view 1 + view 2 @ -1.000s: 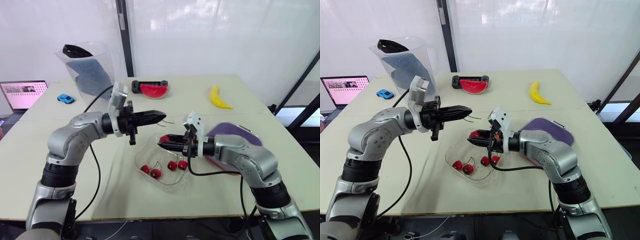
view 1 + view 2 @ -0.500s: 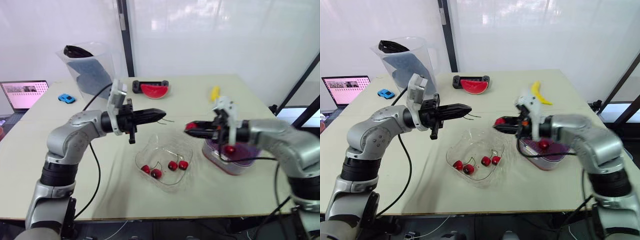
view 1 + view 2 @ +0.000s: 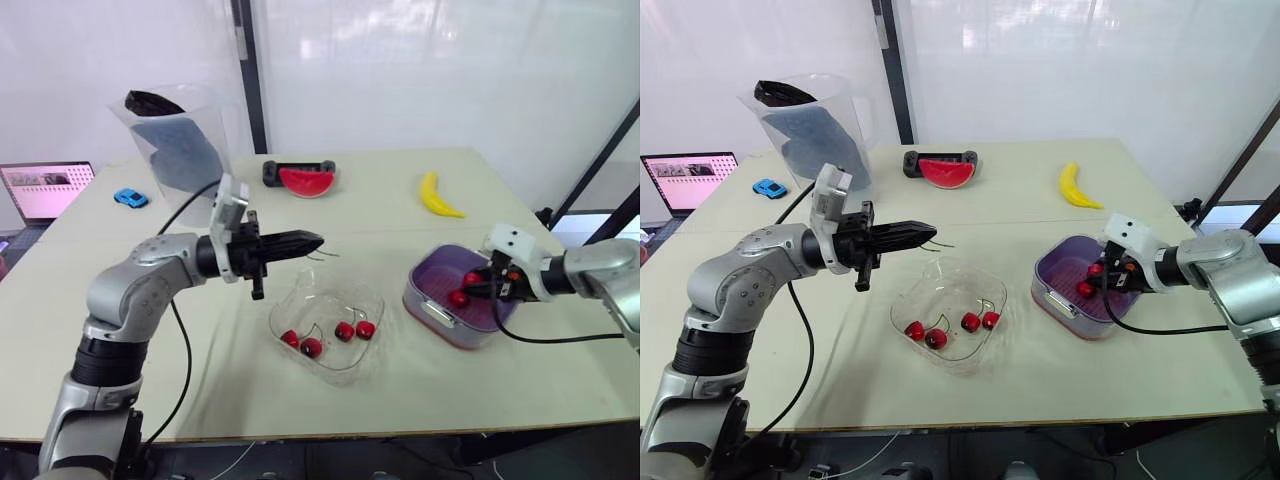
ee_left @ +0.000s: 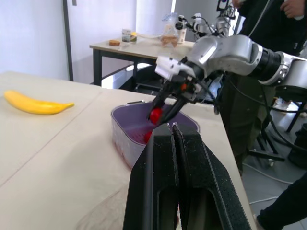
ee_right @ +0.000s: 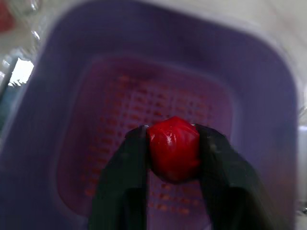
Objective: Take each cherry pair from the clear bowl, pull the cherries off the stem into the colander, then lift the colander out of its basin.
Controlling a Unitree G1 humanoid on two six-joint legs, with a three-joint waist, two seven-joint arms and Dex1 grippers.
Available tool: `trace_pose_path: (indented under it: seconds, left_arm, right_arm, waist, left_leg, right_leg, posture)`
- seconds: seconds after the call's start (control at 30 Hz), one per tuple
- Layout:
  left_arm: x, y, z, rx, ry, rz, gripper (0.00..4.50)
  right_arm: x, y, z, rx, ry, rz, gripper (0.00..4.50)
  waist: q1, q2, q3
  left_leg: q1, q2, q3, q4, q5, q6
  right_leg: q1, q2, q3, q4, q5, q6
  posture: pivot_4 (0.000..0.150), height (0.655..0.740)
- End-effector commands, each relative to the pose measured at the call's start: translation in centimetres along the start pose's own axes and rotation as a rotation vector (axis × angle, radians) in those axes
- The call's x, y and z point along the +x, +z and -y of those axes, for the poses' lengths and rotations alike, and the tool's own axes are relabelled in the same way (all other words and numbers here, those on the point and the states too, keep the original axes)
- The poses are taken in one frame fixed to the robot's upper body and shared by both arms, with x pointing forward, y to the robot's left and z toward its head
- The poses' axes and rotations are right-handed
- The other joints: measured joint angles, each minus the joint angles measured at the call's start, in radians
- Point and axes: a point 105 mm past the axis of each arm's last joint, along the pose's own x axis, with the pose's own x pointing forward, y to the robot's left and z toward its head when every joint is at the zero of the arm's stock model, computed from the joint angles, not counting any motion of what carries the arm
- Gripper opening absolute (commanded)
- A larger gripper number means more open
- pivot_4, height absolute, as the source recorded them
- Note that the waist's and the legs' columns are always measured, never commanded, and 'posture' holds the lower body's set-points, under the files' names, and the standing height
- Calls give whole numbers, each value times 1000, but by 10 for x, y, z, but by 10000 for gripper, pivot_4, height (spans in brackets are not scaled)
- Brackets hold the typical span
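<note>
Over the purple colander (image 3: 438,264), which sits in its basin, my right gripper (image 3: 472,286) is shut on a single red cherry (image 5: 173,147). Another cherry (image 3: 458,298) lies inside the colander. My left gripper (image 3: 316,240) hovers above the far left edge of the clear bowl (image 3: 330,296), shut on a thin bare stem (image 3: 937,241) that sticks out past its tips. In the bowl lie two cherry pairs (image 3: 312,346) with their stems on. The left wrist view looks past the shut fingers (image 4: 165,143) at the right gripper holding the cherry (image 4: 156,115).
At the back of the table are a banana (image 3: 437,195), a watermelon slice (image 3: 307,180), a clear pitcher (image 3: 175,140) and a blue toy car (image 3: 130,197). A laptop (image 3: 45,188) stands beyond the left edge. People stand in the background of the left wrist view.
My right gripper carried the cherry from above the bowl rightward to over the colander. The left gripper kept the stem and sank a little toward the bowl.
</note>
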Motion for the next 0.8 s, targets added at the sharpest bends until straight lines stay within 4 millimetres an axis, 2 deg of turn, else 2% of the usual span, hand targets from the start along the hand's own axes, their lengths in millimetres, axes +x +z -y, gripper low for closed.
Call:
trace_pose_path:
  seconds: [0.03, 0.1, 0.13, 0.33, 0.47, 0.6, 0.7, 0.8]
  left_arm:
    - [-4, 14, 3, 65, 9, 20, 0]
    - [-4, 14, 3, 65, 10, 19, 0]
    - [-4, 14, 3, 65, 10, 18, 0]
    - [-4, 13, 3, 64, 12, 17, 0]
    - [-10, 11, 1, 59, 23, 9, 0]
    - [-29, 1, -10, 47, 94, -19, 0]
    - [-44, -1, -14, 34, 140, -22, 0]
    - [-61, -3, -15, 37, 179, -60, 0]
  right_arm:
    - [-8, 13, 10, -33, -54, 36, 34766]
    - [-11, 12, 12, -29, -59, 36, 44070]
    - [-13, 13, 13, -29, -61, 38, 44664]
    - [-29, 30, 7, -18, 0, 131, 44664]
    - [-55, 75, -6, 21, 104, 412, 44664]
    - [-91, 114, -39, 42, 336, 612, 44664]
    - [-108, 121, -48, 65, 420, 680, 44664]
    - [-115, 115, -51, 69, 455, 690, 44664]
  waist:
    - [2, 0, 0]
    - [4, 0, 0]
    - [5, 0, 0]
    - [4, 0, 0]
    - [4, 0, 0]
    - [2, 0, 0]
    - [5, 0, 0]
    - [15, 0, 0]
  left_leg:
    - [0, 0, 0, 0, 0, 0]
    - [0, 0, 0, 0, 0, 0]
    - [0, 0, 0, 0, 0, 0]
    - [0, 0, 0, 0, 0, 0]
    - [0, 0, 0, 0, 0, 0]
    - [0, 0, 0, -1, 0, 0]
    - [1, 1, -1, -1, 0, 0]
    - [1, 1, -1, 0, 0, 0]
  right_leg:
    - [0, 0, 0, 0, 0, 0]
    - [0, 0, 0, 0, 0, 0]
    - [0, 0, 0, 0, 0, 0]
    - [0, 0, 0, 0, 0, 0]
    - [0, 0, 0, 0, 0, 0]
    - [0, 0, 0, 0, 0, 0]
    - [2, 0, -1, -1, 0, 0]
    - [4, 0, -1, -5, 0, 0]
  posture:
    - [1500, 7400]
    - [1500, 7400]
    - [1500, 7400]
    - [1500, 7400]
    - [1500, 7400]
    - [1500, 7400]
    - [1500, 7400]
    - [1500, 7400]
